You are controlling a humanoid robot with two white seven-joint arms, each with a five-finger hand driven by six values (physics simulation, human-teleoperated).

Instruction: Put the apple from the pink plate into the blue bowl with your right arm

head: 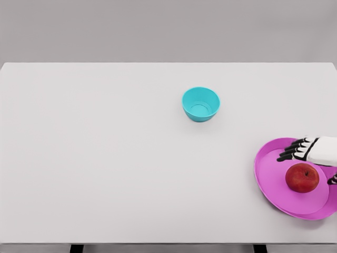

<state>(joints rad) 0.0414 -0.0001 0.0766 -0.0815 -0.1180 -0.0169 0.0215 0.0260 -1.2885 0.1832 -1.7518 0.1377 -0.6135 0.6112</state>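
A red apple lies on the pink plate at the table's right edge. My right hand comes in from the right and hovers over the plate, just above and behind the apple. Its dark fingers are spread and point left, and the thumb tip shows to the apple's right. It holds nothing. The blue bowl stands empty near the table's middle, up and to the left of the plate. My left arm is out of view.
The white table spans the whole view, with its front edge at the bottom. A grey wall stands behind its far edge.
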